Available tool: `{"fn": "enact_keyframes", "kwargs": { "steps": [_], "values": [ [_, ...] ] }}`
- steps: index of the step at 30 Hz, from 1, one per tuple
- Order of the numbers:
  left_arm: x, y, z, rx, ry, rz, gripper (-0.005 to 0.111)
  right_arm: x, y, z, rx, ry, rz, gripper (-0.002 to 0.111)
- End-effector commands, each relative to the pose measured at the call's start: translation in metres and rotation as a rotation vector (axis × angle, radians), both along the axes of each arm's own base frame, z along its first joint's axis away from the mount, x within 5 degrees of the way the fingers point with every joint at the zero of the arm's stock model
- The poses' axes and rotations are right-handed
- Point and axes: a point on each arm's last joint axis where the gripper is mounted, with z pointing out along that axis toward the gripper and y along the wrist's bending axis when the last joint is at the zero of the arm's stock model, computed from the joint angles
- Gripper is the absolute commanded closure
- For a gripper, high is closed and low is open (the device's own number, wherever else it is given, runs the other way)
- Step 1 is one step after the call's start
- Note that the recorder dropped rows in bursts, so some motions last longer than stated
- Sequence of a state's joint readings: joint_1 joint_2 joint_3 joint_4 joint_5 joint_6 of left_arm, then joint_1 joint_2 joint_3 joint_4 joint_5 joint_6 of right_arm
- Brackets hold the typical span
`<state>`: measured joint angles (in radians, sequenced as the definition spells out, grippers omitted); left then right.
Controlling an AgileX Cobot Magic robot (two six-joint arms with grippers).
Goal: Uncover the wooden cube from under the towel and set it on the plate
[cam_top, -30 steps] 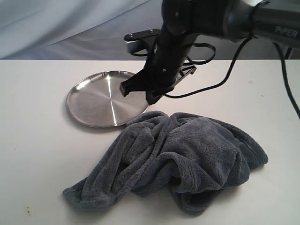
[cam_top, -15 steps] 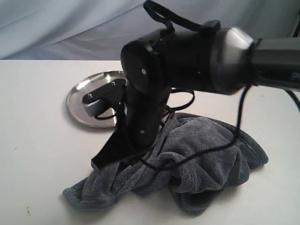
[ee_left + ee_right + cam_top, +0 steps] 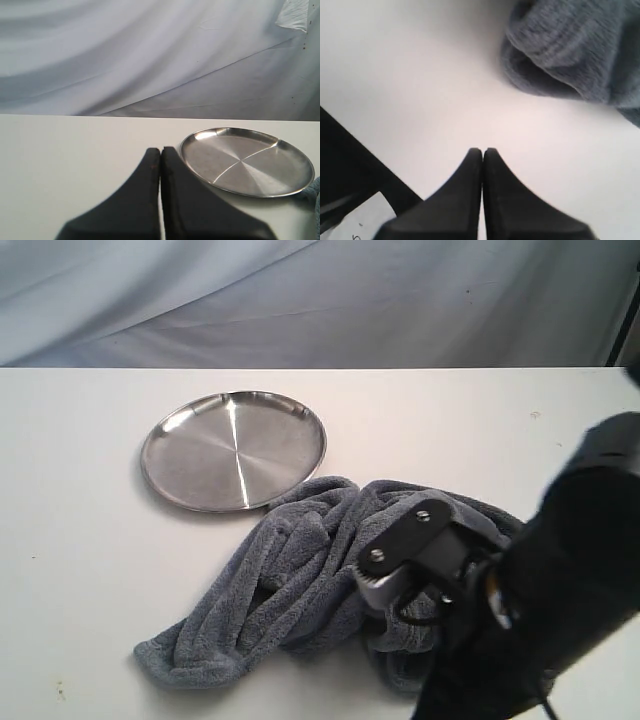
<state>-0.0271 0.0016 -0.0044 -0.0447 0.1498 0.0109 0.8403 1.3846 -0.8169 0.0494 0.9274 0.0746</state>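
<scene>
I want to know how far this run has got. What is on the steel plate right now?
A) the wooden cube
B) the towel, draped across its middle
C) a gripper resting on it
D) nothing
D: the plate shows only bare, shiny metal in both the exterior and left wrist views, and the towel lies bunched beside it on the table.

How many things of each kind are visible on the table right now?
plate: 1
towel: 1
wooden cube: 0 in view
Total: 2
</scene>
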Motion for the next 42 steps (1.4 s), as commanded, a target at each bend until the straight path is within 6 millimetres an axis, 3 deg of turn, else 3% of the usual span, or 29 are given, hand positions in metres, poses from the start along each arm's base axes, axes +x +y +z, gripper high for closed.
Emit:
{"fn": "enact_keyframes", "kwargs": {
  "steps": [1,6,15,21,30,42],
  "values": [
    [0.000,0.000,-0.001,0.000,-0.001,-0.001,0.105,-0.001,-0.039,0.009,-0.007,-0.082,-0.077,0.108],
    [0.000,0.000,-0.001,0.000,-0.001,-0.001,0.105,0.009,-0.076,0.016,-0.050,-0.138,-0.224,0.108],
    [0.000,0.000,-0.001,-0.002,-0.001,0.000,0.105,0.034,-0.107,0.018,-0.018,-0.202,-0.421,0.108],
    [0.000,0.000,-0.001,-0.002,-0.001,0.000,0.105,0.051,-0.120,0.003,-0.024,-0.171,-0.518,0.108],
    [0.000,0.000,-0.001,0.000,-0.001,-0.001,0.105,0.094,-0.115,-0.019,-0.079,-0.041,-0.568,0.108],
    [0.000,0.000,-0.001,-0.002,-0.001,0.000,0.105,0.184,-0.092,-0.022,-0.108,0.000,-0.570,0.108]
  ]
}}
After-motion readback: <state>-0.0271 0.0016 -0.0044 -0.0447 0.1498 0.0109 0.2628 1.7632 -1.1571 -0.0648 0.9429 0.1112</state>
